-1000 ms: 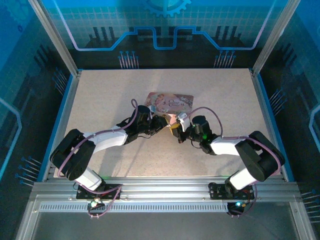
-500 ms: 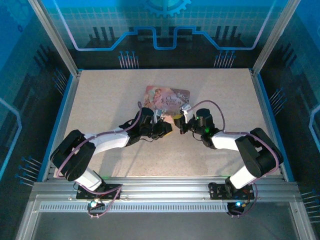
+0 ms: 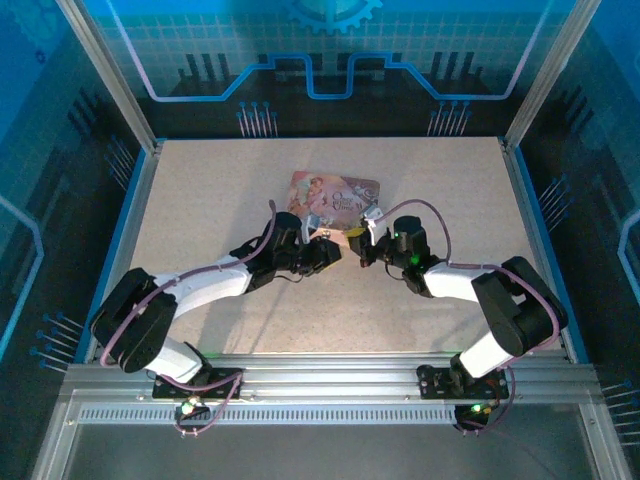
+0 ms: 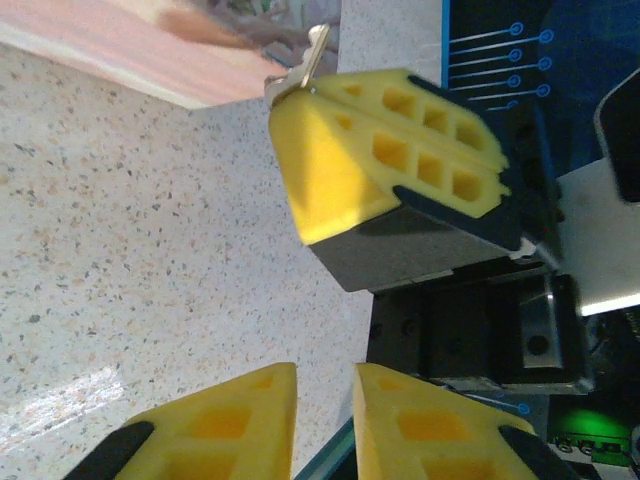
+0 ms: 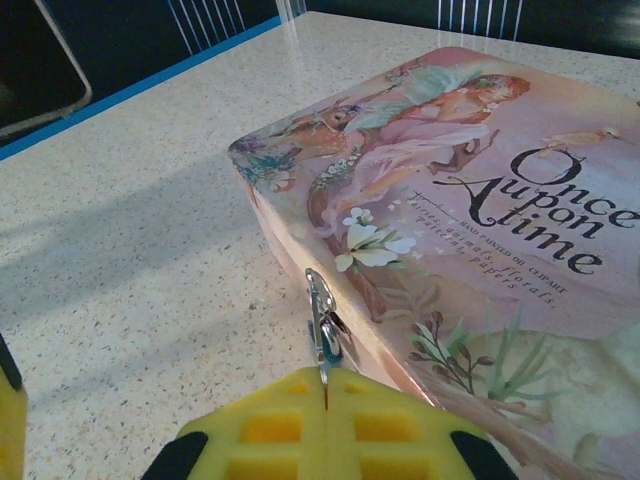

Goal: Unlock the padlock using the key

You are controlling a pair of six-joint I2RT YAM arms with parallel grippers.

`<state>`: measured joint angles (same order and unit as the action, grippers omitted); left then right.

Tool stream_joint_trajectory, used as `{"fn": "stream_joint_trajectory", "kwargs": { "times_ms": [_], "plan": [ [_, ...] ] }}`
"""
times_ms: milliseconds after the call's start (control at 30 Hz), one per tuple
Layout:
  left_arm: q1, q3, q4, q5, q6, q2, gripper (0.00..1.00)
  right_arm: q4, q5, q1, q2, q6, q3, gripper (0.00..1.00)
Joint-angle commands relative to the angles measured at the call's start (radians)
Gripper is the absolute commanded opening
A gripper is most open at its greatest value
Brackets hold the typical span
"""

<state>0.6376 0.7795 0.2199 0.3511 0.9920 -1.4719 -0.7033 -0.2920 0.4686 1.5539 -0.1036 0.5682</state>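
1. The pink box (image 3: 335,192) lies flat on the speckled table (image 3: 200,200), a little beyond the middle. Its printed lid faces up, with a figure, flowers and the words "Once Upon a Time".
2. Both arms reach in low from the near edge and meet just in front of the side of the box that faces them. Their tips are close together but not touching.
3. The right gripper (image 5: 325,388) has its yellow pads pressed flat together with no gap along the seam, and they pinch the key (image 5: 320,320).
4. The key is a small silvery piece with a bluish tint. From the right wrist I see it edge-on, so it looks like a thin sliver.
5. The key stands up out of the pad tips, right against the wall of the box, just under the rim of the lid. Whether it is hooked to the box there I cannot tell.
6. From the left wrist, the silvery end pokes out past the tips of the right gripper's pads, in front of the box's edge.
7. The left gripper (image 4: 325,385) sits near the right one and points toward it. Its two yellow fingers (image 4: 235,420) are parted by a narrow gap, and the table surface shows through it.
8. The left gripper touches neither the key nor the box.
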Motion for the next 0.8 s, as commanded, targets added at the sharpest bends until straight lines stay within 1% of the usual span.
{"fn": "stream_joint_trajectory", "kwargs": {
  "times_ms": [0,133,233,333,400,500,600,767],
  "plan": [
    [-0.019,0.0,-0.064,-0.044,-0.047,0.053,0.27,0.031,0.008,-0.017,-0.033,-0.001,0.004,0.0],
    [-0.052,-0.006,-0.16,-0.112,-0.121,0.106,0.39,0.147,0.004,-0.021,-0.056,-0.031,0.061,0.0],
    [-0.078,-0.005,-0.23,-0.17,-0.178,0.141,0.5,0.287,-0.008,-0.035,-0.043,-0.066,0.146,0.0],
    [-0.085,-0.008,-0.279,-0.238,-0.252,0.171,0.64,0.389,-0.02,-0.043,0.015,-0.091,0.239,0.0],
    [-0.084,-0.013,-0.296,-0.279,-0.31,0.187,0.7,0.42,-0.017,-0.049,0.061,-0.109,0.293,0.0],
    [-0.085,-0.022,-0.317,-0.337,-0.385,0.207,0.79,0.477,-0.046,-0.066,0.14,-0.142,0.395,0.0],
    [-0.085,-0.037,-0.323,-0.366,-0.415,0.23,0.84,0.543,-0.062,-0.067,0.209,-0.139,0.484,0.0],
    [-0.089,-0.055,-0.326,-0.38,-0.432,0.258,0.87,0.616,-0.067,-0.067,0.286,-0.148,0.572,0.0]
  ]
}}
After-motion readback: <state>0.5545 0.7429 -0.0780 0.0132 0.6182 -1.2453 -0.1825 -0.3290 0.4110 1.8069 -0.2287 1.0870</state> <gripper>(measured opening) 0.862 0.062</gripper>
